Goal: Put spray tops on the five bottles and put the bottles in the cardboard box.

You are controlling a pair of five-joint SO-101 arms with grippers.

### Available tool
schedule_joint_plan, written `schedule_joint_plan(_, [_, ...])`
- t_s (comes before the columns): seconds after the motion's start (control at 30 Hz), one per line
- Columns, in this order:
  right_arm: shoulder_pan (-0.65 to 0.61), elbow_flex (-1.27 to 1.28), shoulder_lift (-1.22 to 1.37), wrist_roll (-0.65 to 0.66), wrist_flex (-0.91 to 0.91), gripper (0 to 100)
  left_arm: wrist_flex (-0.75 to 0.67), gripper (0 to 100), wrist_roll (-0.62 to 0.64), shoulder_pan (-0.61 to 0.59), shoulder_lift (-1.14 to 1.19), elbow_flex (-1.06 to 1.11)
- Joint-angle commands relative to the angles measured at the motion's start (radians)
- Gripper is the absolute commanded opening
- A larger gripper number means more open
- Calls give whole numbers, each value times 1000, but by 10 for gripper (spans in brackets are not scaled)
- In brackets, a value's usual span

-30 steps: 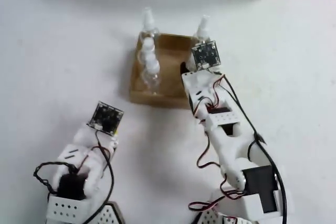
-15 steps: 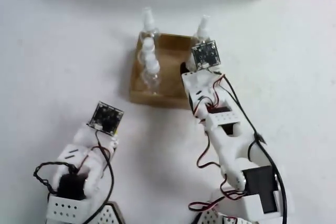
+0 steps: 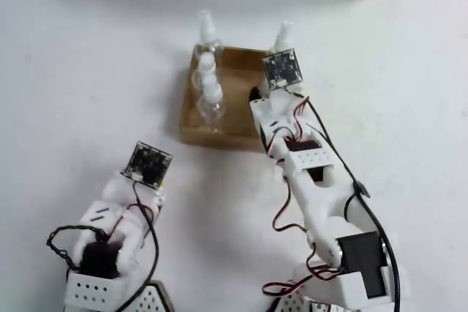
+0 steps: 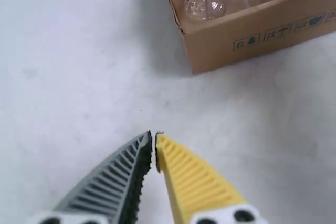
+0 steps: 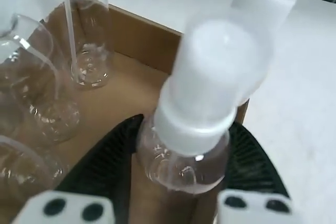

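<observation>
Capped bottle (image 5: 202,82) in right hand (image 5: 186,150), by cardboard box (image 5: 142,38) corner.

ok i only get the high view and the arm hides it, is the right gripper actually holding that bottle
observer: yes. In the right wrist view the right gripper has its black fingers on either side of the bottle, just under the spray top.
operator: and is the left one carrying anything
observer: no. The left gripper is shut and empty, over bare table, short of the cardboard box.
</observation>
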Motion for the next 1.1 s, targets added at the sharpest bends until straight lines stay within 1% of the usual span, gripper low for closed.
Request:
schedule_joint_plan(0.0, [-7, -2, -8, 3, 25, 142, 8, 24, -14, -8, -5, -3])
schedule_joint_plan(0.1, [-7, -5, -8, -9, 25, 142, 8, 24, -14, -8, -5, -3])
schedule_joint_plan(0.2, [-7, -8, -10, -78, 25, 157, 8, 24, -14, -8, -5, -3])
schedule_joint_plan(0.37, [-7, -6, -10, -87, 25, 281, 8, 24, -14, -8, -5, -3])
schedule_joint_plan(0.43, [-7, -6, -10, -86, 25, 312, 8, 24, -14, -8, -5, -3])
schedule_joint_plan(1.07, [-16, -6, -10, -89, 19, 318, 8, 24, -14, -8, -5, -3])
